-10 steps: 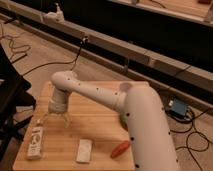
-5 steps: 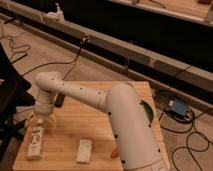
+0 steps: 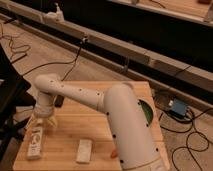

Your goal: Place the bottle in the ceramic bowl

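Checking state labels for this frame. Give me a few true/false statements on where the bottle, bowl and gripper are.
1. The bottle lies on the wooden table, near its front-left corner in the picture. True.
2. The bottle is inside the ceramic bowl. False: it lies on the table, far across from the bowl.
3. The gripper is right above the bottle's far end. True.
4. The ceramic bowl sits beside the bottle. False: it is on the table's right side, partly hidden behind the arm.
5. A flat white pad lies to the right of the bottle. True.
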### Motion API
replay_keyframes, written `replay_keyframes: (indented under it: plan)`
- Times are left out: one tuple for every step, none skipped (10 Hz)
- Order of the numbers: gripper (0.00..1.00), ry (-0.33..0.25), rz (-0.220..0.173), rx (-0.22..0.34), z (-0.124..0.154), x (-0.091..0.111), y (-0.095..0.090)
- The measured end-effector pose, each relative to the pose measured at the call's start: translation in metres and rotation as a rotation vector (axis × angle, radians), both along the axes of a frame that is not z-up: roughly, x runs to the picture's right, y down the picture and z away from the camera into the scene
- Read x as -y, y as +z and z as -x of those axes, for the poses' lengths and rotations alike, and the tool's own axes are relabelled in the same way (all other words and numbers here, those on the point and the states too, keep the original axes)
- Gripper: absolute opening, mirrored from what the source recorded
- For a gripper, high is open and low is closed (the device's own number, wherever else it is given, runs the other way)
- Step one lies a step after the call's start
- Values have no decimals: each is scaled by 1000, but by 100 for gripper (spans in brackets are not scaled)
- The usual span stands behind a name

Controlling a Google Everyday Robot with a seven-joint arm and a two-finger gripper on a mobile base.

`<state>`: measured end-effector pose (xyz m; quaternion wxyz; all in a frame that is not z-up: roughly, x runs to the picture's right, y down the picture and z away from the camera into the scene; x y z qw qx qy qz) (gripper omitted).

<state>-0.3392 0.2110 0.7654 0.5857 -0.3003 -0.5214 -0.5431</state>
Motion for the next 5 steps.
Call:
replay_keyframes:
  plan:
    - [79,-8,4,12,8,-5,0]
    - [79,-13,6,27,14,-8,1]
    - [79,-20,8,44,23,-12,0]
    - [79,-33,14,60,31,-17,0]
    - [79,-47,26,74,38,-24,1]
